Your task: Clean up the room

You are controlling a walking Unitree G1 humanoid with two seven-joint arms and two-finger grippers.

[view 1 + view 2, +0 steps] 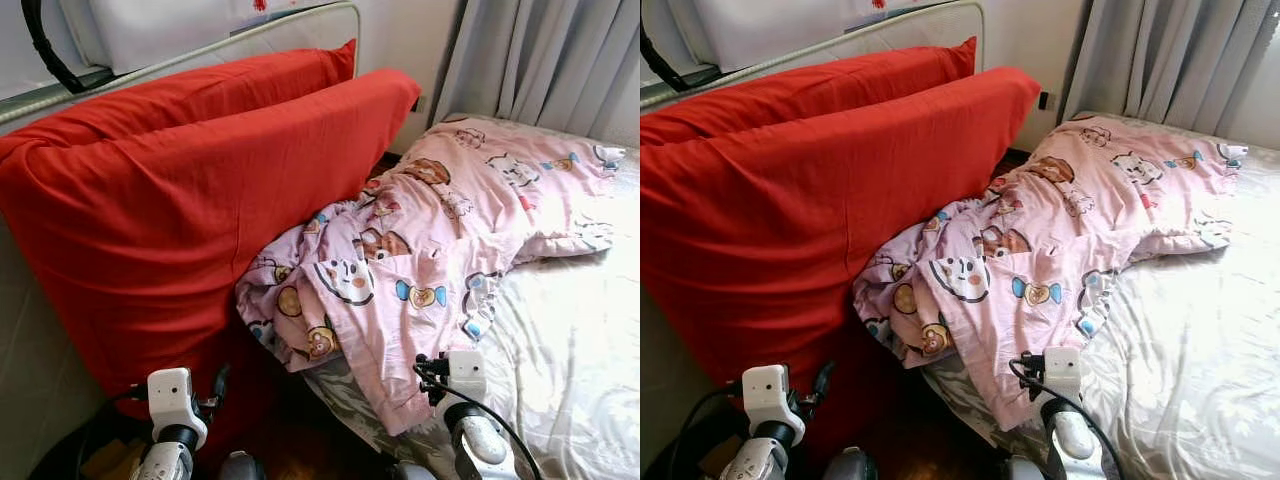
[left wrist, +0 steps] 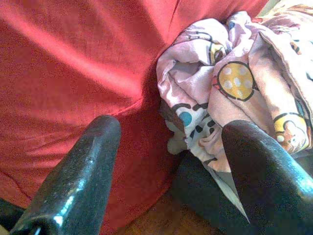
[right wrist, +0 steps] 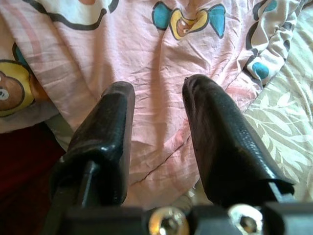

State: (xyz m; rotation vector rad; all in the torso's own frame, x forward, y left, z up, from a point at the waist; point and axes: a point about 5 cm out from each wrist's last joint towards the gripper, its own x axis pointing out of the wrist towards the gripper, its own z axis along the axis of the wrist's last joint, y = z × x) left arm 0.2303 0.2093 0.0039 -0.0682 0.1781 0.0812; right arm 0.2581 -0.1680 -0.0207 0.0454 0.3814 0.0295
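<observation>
Red fabric dominating the scene — two big red pillows [image 1: 200,190] leaning upright against a pale metal rail [image 1: 200,45], one behind the other, the front one pressing against the pink cartoon-print blanket [image 1: 430,240]. Blanket lying crumpled and spreading diagonally across the bed [image 1: 570,350], bunching at its lower end beside the front pillow and draping over the near edge of the mattress, reaching back toward the grey curtains [image 1: 540,60]. Cream leaf-patterned sheet [image 3: 288,122] showing bare on the bed to the robot's right of the blanket. Left end effector [image 2: 171,142] hanging low near the foot of the front pillow, fingers [image 2: 78,176] spreading wide apart and gripping nothing, pointing at the spot where the bunched blanket corner is meeting the red cloth, with dark wooden floor [image 2: 161,220] showing underneath. Right end effector [image 3: 156,98] hovering just over the hanging edge of the blanket, its two black fingers [image 3: 215,137] standing partly open with pink cloth visible between them — not clearly touching the fabric, holding nothing. Left arm [image 1: 170,410] and right arm [image 1: 470,400] both sitting low at the bottom of the head view, a black cable looping by the right wrist.
</observation>
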